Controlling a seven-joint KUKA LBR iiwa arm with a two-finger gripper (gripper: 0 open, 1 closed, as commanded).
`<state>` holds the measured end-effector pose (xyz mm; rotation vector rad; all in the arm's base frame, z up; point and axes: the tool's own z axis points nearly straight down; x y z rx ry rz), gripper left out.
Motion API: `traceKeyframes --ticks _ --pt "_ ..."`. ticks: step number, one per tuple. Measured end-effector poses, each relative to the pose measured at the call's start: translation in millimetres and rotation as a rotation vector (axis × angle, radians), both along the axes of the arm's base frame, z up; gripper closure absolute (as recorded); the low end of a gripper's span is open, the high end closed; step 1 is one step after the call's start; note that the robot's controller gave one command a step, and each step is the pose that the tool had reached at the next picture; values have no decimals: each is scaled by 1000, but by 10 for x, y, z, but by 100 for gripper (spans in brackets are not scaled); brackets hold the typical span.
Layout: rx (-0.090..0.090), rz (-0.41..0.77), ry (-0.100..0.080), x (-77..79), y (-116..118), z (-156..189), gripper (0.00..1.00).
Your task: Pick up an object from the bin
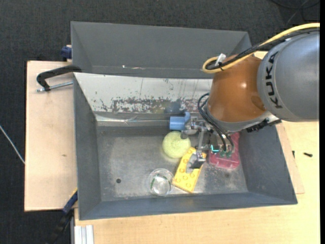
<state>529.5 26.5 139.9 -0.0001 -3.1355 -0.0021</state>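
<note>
Claw hangs low in the bin, right of the floor's middle, directly over the far end of a yellow brick. Whether it is spread or pressed together cannot be told, nor whether it touches the brick. The brick is a flat studded toy piece lying slantwise, its near end toward the front wall. Just right of the claw lies a pink block, partly under the arm's orange cover. Just left is a yellow-green ball, close by the brick's far end. Farther off, a blue piece rests against the back wall. Farthest, a clear cup sits beside the brick's near end, by the front wall.
</note>
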Motion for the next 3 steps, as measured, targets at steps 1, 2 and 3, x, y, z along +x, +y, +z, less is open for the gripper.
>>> traceKeyframes --ticks 1,2,3 --pt "0 0 -8 20 -1 43 0" --pt "0 285 -16 -105 -128 -380 0" --pt "-5 473 -34 -122 -196 -591 0"
